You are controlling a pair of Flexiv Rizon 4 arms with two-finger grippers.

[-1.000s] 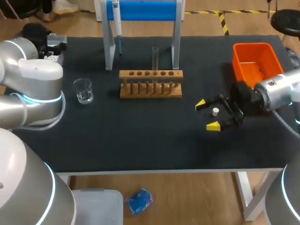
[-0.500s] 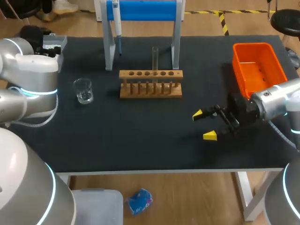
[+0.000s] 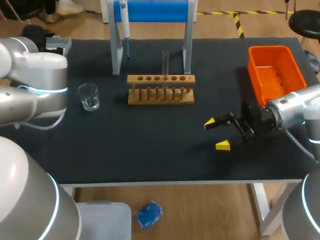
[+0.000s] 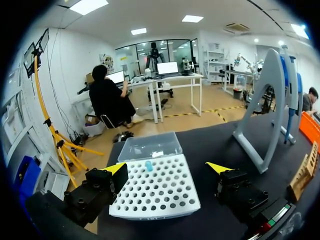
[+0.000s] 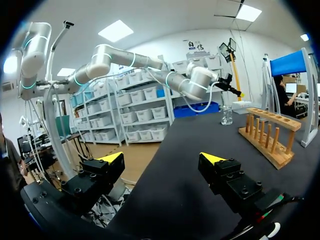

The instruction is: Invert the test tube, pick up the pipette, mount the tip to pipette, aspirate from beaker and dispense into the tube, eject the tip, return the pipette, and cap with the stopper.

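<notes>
The table point(image 3: 150, 155) carried the blue stand point(image 3: 152, 12) just behind the rack point(image 3: 160, 95) and the orange bin point(image 3: 275, 70) well to the rack's right. The tip box point(image 4: 152, 185) lay under the left gripper point(image 4: 167, 167), far left of the rack, with the fingers spread wide and empty. The right gripper point(image 3: 216, 134) hung low in front of the rack and to its right, also parted wide and gripping nothing. The pipette point(image 3: 125, 27) hung on the stand, behind the rack's left end, and the beaker point(image 3: 89, 96) stood left of the rack. The tube point(image 3: 165, 62) stood upright in a middle hole of the rack. No stopper could be made out. The tube was judged to be light, thin-walled glass, smooth and easily cracked. It would best be taken on the bare length above the rack, squeezed gently from two sides and drawn straight up. The pipette seemed stiff and light, best gripped round its body.
</notes>
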